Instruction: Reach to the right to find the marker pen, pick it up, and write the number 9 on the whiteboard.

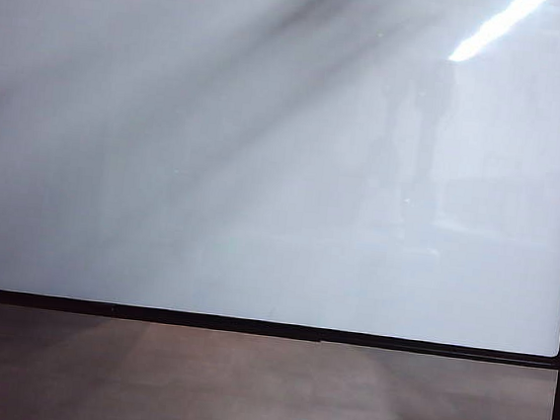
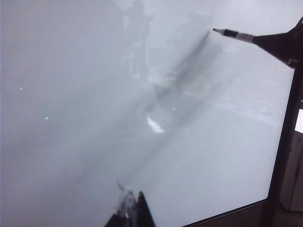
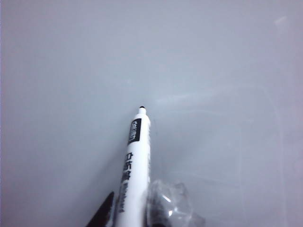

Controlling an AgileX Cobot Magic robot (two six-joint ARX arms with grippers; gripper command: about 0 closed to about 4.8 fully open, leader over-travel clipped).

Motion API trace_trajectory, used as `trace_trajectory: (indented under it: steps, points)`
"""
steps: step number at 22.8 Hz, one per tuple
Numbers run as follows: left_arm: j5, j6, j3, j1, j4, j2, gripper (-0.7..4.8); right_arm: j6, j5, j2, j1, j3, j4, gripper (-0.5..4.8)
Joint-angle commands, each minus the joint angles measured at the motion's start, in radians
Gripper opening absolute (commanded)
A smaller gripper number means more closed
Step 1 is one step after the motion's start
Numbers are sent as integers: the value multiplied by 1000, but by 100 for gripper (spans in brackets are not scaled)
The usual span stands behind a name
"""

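The whiteboard (image 1: 264, 169) fills most of the exterior view, a glossy white sheet with faint grey reflections, a long dark diagonal shadow and a bright light streak near its far right corner. Its thin black frame (image 1: 249, 323) runs along the near edge and up the right side, and a brown surface (image 1: 243, 390) lies in front of it. No arm shows in that view, and no written mark can be seen on the board in any picture. In the right wrist view the right gripper (image 3: 135, 215) has its jaws closed around the barrel of the marker pen (image 3: 132, 161), a white pen with black printing and an uncapped black tip. One dark finger (image 3: 102, 215) and one clear finger (image 3: 170, 203) press against either side of it. The tip points at the white board, with the pen's shadow beside it; whether it touches the surface I cannot tell. The left wrist view shows the same pen (image 2: 232, 33) from the side, reaching in over the board's right part from a dark gripper, its tip above the surface and its shadow stretching away below. The left gripper (image 2: 130, 213) shows only as dark and clear fingertips close together at the edge of its own view, over the board with nothing between them; how far the jaws stand apart I cannot tell.
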Motion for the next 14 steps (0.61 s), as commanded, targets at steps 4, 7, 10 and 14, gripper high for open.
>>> trace_trajectory:
  steps: [4, 7, 10, 14]
  points:
    - [4, -3, 2, 1, 12, 0, -5, -3, 21, 12, -1, 8, 10, -6]
    - [4, -3, 2, 1, 12, 0, -5, -3, 25, 14, -2, 8, 1, -6]
    - [4, -3, 2, 1, 12, 0, -5, -3, 25, 14, -2, 7, -5, -6]
    - [4, -3, 2, 1, 12, 0, -5, -3, 25, 14, -11, 7, -34, -6]
